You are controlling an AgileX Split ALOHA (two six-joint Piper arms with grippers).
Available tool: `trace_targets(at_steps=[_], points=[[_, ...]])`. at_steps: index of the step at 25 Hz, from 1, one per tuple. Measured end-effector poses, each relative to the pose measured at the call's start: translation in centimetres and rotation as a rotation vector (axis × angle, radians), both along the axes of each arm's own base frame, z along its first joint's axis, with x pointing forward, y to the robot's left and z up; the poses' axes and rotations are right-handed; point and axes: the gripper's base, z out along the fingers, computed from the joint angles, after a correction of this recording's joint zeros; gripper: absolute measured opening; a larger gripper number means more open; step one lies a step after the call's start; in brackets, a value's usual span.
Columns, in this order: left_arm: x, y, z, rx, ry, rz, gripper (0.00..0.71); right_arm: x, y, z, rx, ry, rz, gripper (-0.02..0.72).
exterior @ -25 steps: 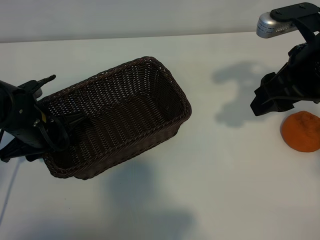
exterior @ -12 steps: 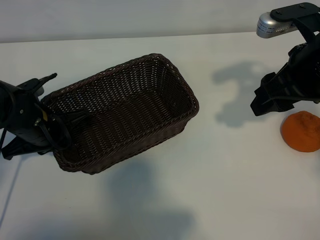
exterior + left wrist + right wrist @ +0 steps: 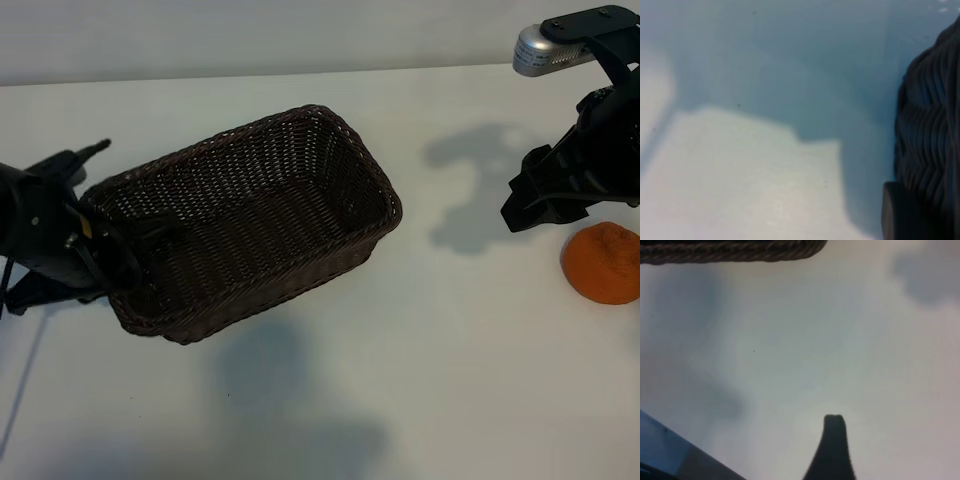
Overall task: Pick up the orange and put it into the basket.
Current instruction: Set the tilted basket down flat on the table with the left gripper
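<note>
Basket [image 3: 250,220] has slid and turned toward the right arm, dragged by left gripper [image 3: 115,255] clamped on its near end wall, likely to bring it closer to the fruit; right gripper [image 3: 540,195] hovers wide open, empty, orange [image 3: 602,262] just beside it, unpicked

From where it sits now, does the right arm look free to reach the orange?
Probably yes. The right tool hangs open just beside the orange, which lies alone on bare table. Nothing stands between them; the basket is well off to the side.
</note>
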Motion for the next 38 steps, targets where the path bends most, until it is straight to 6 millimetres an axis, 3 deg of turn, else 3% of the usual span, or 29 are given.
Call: trace_targets(at_steps=[13,24,30,38], points=[[-1.9,1.5,6.6,-0.056,-0.239,0.011,0.148,0.0,0.0,0.0,0.000,0.003,0.001,0.587],[-1.9,0.7,7.2,-0.127,-0.286,-0.068,0.148,-0.1,0.0,0.0,-0.001,0.008,0.003,0.587],[1.6,-0.5,6.3,-0.087,-0.201,-0.211,0.147,-0.1,0.0,0.0,-0.005,0.012,0.005,0.587],[7.4,-3.9,7.9,-0.215,-0.211,-0.453,0.147,-0.2,-0.2,-0.1,-0.021,0.018,0.010,0.587]])
